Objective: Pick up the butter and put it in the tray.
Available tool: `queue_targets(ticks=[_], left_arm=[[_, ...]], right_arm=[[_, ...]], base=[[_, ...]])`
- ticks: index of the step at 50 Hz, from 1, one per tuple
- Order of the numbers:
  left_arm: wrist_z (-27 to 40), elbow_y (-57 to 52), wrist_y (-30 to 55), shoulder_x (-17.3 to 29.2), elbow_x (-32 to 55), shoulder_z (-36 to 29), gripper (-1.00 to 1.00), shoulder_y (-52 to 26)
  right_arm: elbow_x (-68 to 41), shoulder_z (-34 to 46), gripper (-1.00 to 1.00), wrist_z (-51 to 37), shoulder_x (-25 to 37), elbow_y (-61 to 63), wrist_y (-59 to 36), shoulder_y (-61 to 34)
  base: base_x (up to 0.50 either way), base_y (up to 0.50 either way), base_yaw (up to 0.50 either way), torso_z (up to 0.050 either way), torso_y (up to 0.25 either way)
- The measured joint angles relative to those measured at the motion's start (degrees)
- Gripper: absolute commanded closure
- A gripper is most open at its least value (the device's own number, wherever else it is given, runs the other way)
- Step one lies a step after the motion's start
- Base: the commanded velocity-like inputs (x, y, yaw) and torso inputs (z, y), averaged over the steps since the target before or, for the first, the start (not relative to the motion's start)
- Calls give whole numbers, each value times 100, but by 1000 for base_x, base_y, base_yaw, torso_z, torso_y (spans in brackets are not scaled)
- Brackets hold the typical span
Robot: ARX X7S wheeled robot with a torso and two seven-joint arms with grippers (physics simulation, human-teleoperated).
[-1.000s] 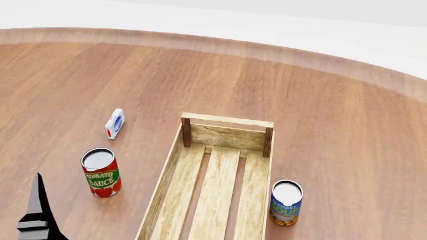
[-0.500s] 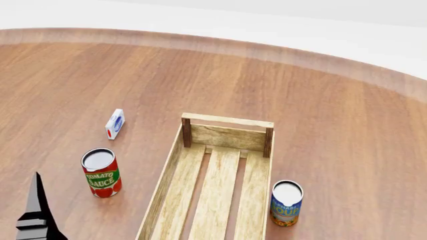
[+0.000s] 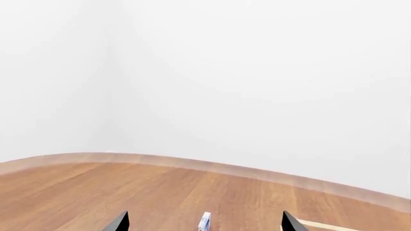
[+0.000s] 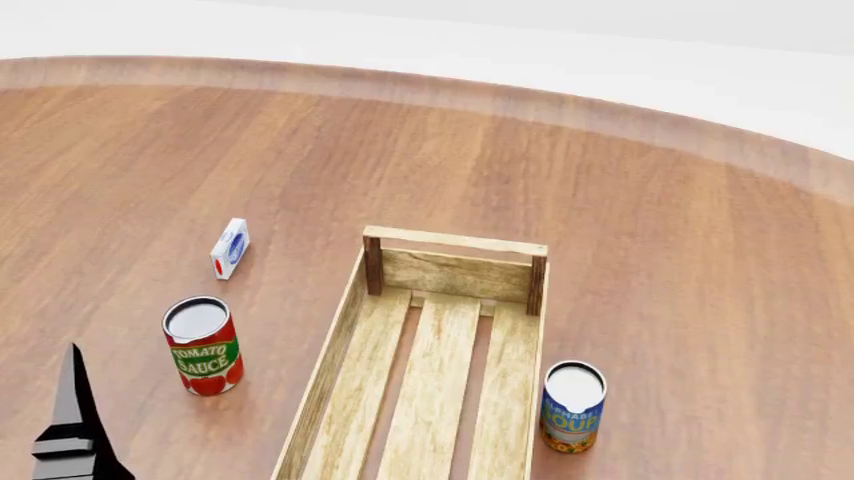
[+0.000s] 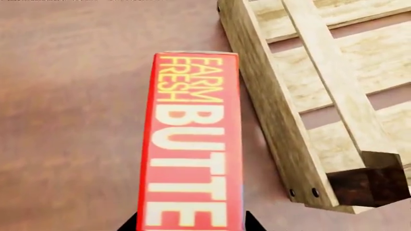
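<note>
In the right wrist view the butter (image 5: 192, 144), a red-orange box lettered "FARM FRESH BUTTER", fills the middle. My right gripper (image 5: 192, 224) is shut on its near end, with a dark fingertip showing on each side. The box hangs over bare wood just outside the tray's long side wall (image 5: 270, 110), near a dark corner post (image 5: 369, 185). The head view shows the tray (image 4: 454, 243) as a long light-wood crate holding nothing; neither the butter nor the right gripper appears there. My left gripper (image 3: 204, 224) is open and holds nothing; its dark finger (image 4: 74, 420) stands at the lower left.
A tomato sauce can (image 4: 203, 345) stands left of the tray and a soup can (image 4: 574, 405) at its right side. A small white-blue box (image 4: 230, 247) stands farther back on the left, seen between the left fingertips as the same box (image 3: 205, 221). The table's curved far edge (image 4: 534, 100) meets a white wall.
In the head view the left gripper's finger has shifted very slightly to the left. The cans, the small box and the tray have not moved.
</note>
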State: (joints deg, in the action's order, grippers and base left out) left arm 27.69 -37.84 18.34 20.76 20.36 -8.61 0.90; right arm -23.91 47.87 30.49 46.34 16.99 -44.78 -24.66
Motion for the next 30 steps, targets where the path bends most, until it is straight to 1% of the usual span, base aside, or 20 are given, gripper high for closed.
queue_targets(ticks=[13, 30], left_arm=[[27, -33, 11, 26, 37, 0, -100, -5], [69, -107, 33, 69, 112, 24, -100, 0]], right_arm=[[-19, -7, 100, -108, 93, 271, -162, 98], [-261, -128, 100, -250, 329, 1229, -598, 80]], base=[[-1, 0, 0, 0, 0], [0, 0, 0, 0, 0]])
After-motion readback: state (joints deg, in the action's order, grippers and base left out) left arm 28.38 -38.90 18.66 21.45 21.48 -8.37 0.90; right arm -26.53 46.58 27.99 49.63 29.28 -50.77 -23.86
